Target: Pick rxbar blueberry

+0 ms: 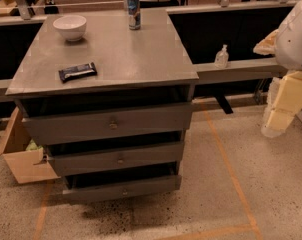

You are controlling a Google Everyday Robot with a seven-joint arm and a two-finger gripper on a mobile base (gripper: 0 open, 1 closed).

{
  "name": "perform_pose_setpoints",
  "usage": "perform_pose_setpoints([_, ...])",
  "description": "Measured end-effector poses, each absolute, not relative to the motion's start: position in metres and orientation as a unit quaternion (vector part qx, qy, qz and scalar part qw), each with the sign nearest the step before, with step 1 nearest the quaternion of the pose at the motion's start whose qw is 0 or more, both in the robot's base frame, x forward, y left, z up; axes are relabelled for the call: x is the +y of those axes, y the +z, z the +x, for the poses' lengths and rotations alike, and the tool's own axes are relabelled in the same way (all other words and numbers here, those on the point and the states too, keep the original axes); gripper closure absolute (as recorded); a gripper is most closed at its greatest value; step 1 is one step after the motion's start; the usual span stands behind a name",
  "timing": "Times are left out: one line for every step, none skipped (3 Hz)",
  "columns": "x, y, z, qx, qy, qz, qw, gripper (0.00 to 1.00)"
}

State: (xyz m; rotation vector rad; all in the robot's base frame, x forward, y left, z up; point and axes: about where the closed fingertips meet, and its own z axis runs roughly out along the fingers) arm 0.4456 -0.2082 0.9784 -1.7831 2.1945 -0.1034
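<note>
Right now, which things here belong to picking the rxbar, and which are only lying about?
For the job:
rxbar, front left of the cabinet top
gripper, far right, off to the side of it

Lying about:
bowl
can
bottle
cardboard box
</note>
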Motion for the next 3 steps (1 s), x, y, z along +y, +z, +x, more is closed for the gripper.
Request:
perform_pose_setpoints([-0.173,0.978,0.468,0.712,-0.028,-0.686,0.148,0.00])
perform_pose_setpoints([-0.127,0.970,0.490,0.644,-0.014,-0.750,0.153,0.00])
perform_pose_setpoints([-0.081,0.956,0.505,0.566,-0.032,-0.809,0.154,0.00])
